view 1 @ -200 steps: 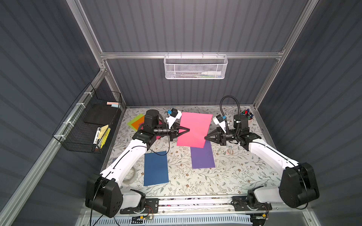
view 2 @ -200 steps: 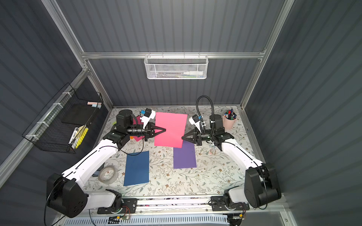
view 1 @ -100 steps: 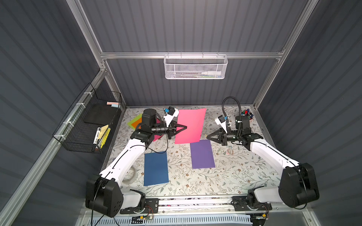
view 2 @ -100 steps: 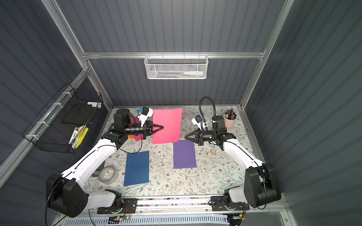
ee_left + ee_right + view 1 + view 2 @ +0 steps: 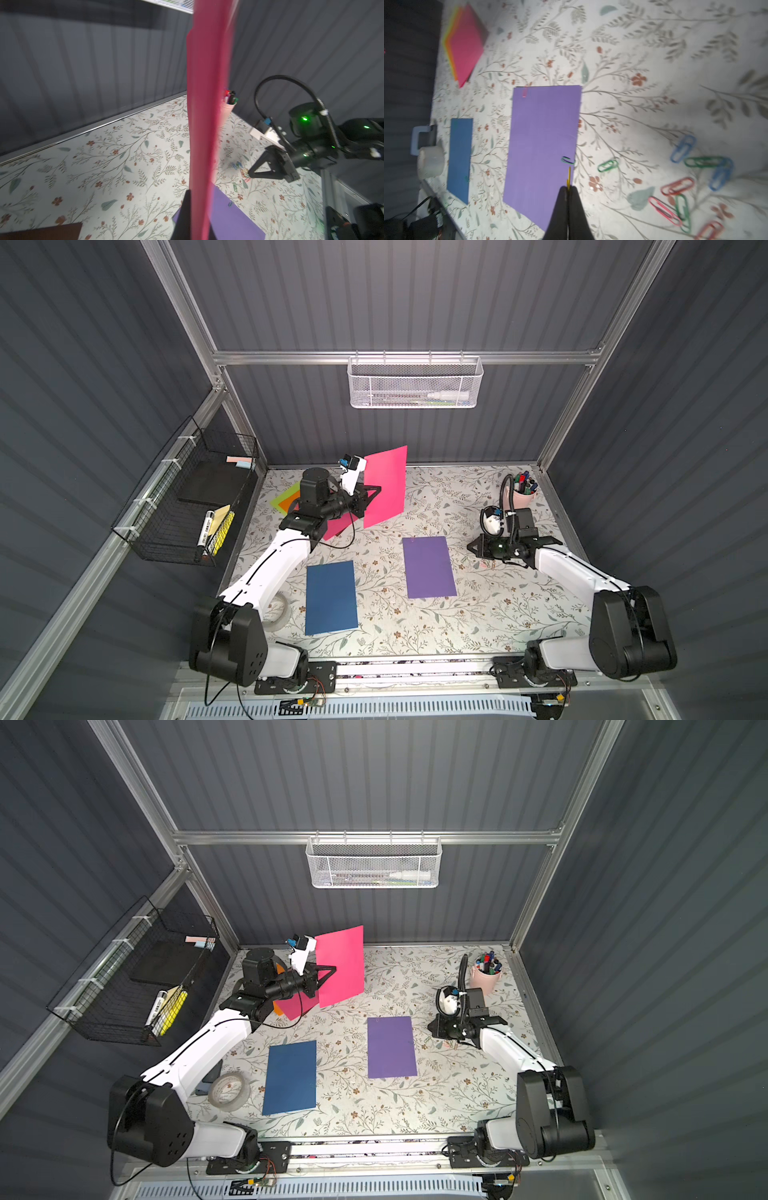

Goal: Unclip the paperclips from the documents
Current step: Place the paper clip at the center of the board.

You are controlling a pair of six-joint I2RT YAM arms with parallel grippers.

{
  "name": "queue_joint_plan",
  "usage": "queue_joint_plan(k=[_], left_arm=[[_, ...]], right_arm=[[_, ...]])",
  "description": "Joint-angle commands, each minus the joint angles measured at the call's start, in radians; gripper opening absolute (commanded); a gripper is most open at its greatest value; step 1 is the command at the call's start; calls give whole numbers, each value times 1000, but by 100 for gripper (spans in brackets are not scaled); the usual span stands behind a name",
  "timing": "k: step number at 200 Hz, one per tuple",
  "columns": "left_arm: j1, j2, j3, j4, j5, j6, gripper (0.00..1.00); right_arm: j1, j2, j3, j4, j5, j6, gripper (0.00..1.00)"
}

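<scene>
Right wrist view, seemingly midway: loose paperclips (image 5: 677, 186) heaped near right gripper (image 5: 568, 190), pinching yellow clip (image 5: 569, 176); pink clip (image 5: 525, 92) not yet off purple sheet (image 5: 542, 135); left gripper (image 5: 376, 490) clamping near-upright pink sheet (image 5: 386, 485).

The left arm (image 5: 274, 568) reached forward beyond the far left corner of the purple sheet (image 5: 428, 568), its wrist raised. The left gripper (image 5: 376, 490) was clamped on the edge of a pink sheet (image 5: 386, 485), holding it upright. The right arm (image 5: 569, 568) lay low, just right of the purple sheet. The right gripper (image 5: 568, 189) pointed at the purple sheet, jaws pinched together on a yellow paperclip (image 5: 569, 176).
</scene>
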Motion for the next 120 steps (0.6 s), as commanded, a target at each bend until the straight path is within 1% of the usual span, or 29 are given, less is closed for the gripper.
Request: queue_joint_plan(k=[1,21,30,38,48,53,63,82,95,101,104,120], left_arm=[[47,62,-3,60,-73,-40,0],[109,118,-19,104,-64,-66,0],[134,143,-24,123,-67,-80,0],[152,166,-29,137,-68,-91,0],[173,199,-28,148,-73,-104,0],[184,214,-24,153,-74,-109,0],[202,247,-17,156,-90,-115,0],[226,305,5,150,-137,-132,0],[244,350,20,134,-176,-143,0],[251,372,30,121,-189,-148,0],[255,382,32,117,-221,-150,0],[274,425,44,87,-294,-168,0]], right_arm=[[-10,32,8,-90,186,76,1],[-16,69,20,-104,204,91,2],[-16,89,30,-117,215,97,7],[-16,106,41,-133,220,96,17],[-16,119,55,-151,226,95,36],[-16,119,57,-156,231,94,43],[-16,110,58,-162,245,91,51],[-16,79,59,-171,268,79,58],[-15,62,64,-173,271,68,59],[-15,56,66,-202,267,62,59],[-16,53,68,-204,266,60,59],[-15,40,71,-214,250,51,60]])
